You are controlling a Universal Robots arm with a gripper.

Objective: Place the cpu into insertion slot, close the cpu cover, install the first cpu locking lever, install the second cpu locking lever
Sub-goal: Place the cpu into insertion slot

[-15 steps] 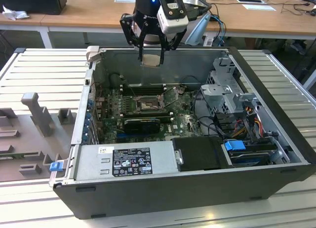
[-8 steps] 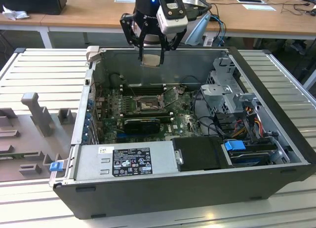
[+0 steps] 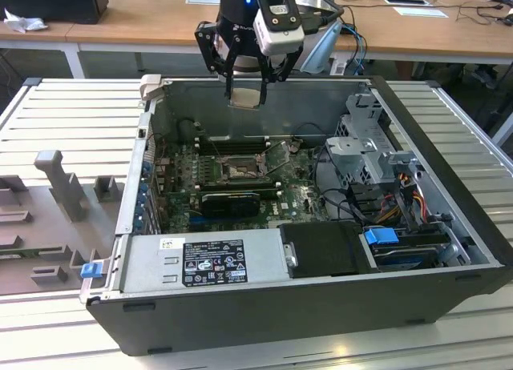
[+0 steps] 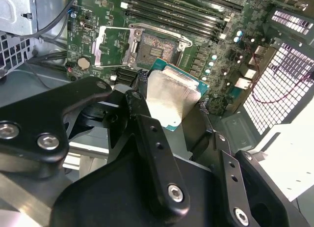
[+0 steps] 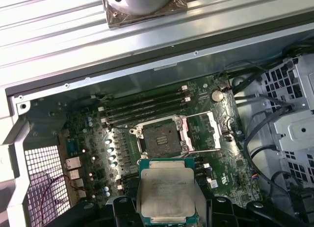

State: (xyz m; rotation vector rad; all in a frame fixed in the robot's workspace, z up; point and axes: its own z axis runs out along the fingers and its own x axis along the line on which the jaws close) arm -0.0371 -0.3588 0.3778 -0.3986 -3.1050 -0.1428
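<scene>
CPU: The cpu (image 5: 166,190) was clamped by its opposite edges, silver-grey metal top towards the first wrist camera and a green rim around that top.
CPU position: It hung in the air at the far upper rim of the case, well apart from the board below and not seated.
Gripper: The gripper (image 3: 245,92) was closed narrowly on the cpu, with a black finger (image 4: 147,133) on each side of the chip.
Insertion slot: The insertion slot (image 5: 159,137) lay bare, its dark frame and brownish pin field exposed with nothing in it.
CPU cover: The cpu cover (image 5: 203,133) was swung open and lay beside the slot, its square window clear of the pin field.
Memory slots: Long black memory slots (image 5: 147,104) ran parallel, just beside the socket.
Motherboard: The green motherboard (image 3: 296,194) lay flat on the floor of the case.
Case: The open computer case (image 3: 437,154) lay on its side on a ribbed metal table (image 3: 72,114).
Front box: A grey labelled box (image 3: 204,262) sat along the near wall.
</scene>
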